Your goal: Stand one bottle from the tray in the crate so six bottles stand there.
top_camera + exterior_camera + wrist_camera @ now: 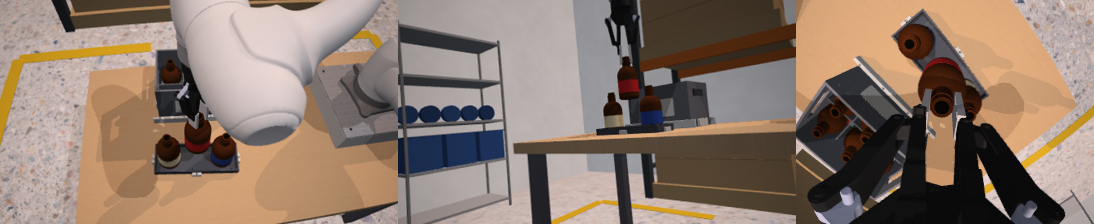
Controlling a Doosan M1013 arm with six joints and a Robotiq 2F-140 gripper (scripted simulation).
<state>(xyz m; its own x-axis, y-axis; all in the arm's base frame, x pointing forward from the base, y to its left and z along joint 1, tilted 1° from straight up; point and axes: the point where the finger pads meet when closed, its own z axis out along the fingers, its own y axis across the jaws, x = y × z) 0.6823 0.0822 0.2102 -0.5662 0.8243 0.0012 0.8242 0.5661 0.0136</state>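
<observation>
My gripper [200, 116] [625, 60] [942, 100] is shut on the neck of the red-labelled brown bottle [197, 135] [629, 86] [941, 80]. The bottle hangs upright in the air, its base above the tray [195, 166] [633, 130] [946, 46]. The cream-labelled bottle [168, 150] [612, 118] and the blue-labelled bottle [222, 150] [651, 111] [923, 45] stand upright at the tray's two ends. The grey crate [166, 105] [696, 103] [846, 82] sits behind the tray. Several brown bottles show in its cells in the wrist view; the arm hides much of it in the top view.
The arm's large white link [252, 73] hangs over the crate's right side. A pale rail [162, 120] runs along the crate's base, facing the tray. The robot's grey base plate [345, 135] is at the right. A shelf rack [451, 81] stands away from the table.
</observation>
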